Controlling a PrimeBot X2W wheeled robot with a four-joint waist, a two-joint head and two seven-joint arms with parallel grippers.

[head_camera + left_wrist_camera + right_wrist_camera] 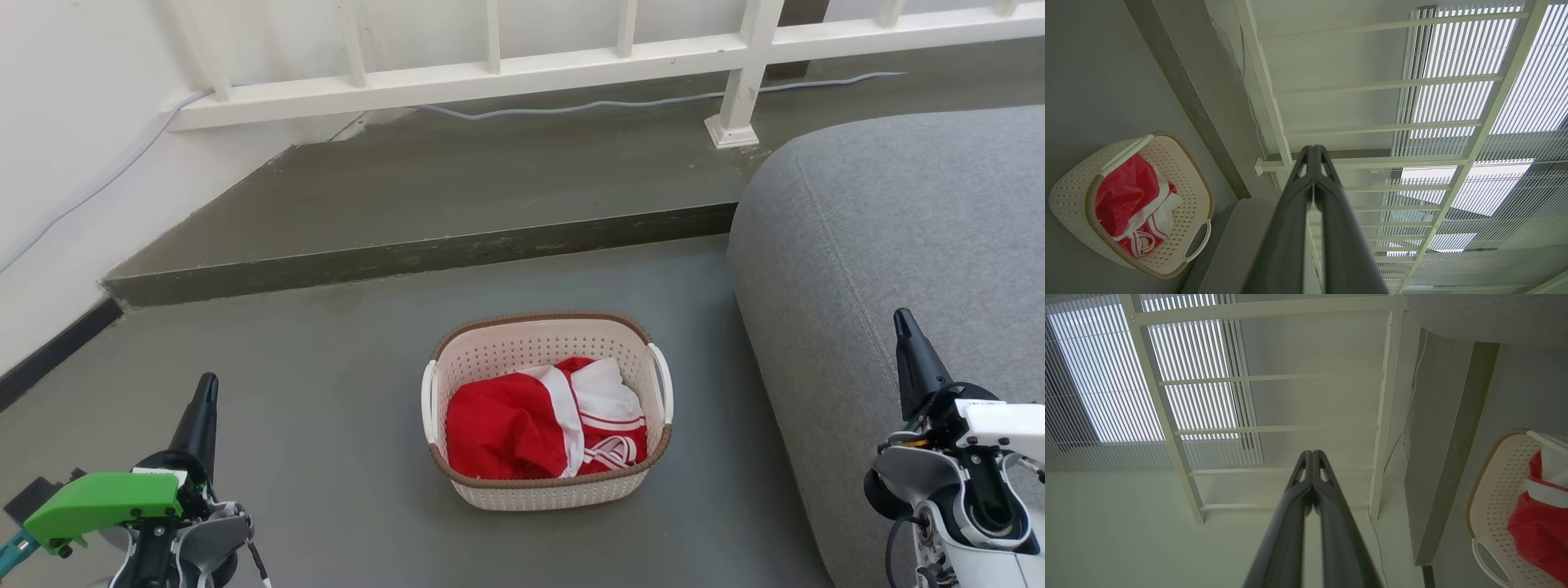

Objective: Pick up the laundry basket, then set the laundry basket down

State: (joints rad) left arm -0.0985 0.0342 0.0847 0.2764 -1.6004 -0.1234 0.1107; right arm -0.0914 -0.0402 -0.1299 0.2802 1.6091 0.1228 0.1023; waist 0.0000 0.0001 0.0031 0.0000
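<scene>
Laundry basket (543, 492) sits on the floor (326, 392) w/ red-white clothes (506, 429) inside; I hold left tool (202, 412) and right tool (913, 353) pinched closed, well apart either side of it, prob. staged to reach its handles (428, 400).

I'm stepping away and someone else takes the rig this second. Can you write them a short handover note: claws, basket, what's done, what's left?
Claws: the left claw is shut and empty, off to the basket's left. The right claw is shut and empty, off to its right, in front of the grey sofa.
Things: the laundry basket stands upright on the floor between the claws, with red and white clothing inside. Its side handles are free.
Done: nothing yet; the basket is not gripped.
Left: open the claws, take the basket, lift it, set it down.
</scene>
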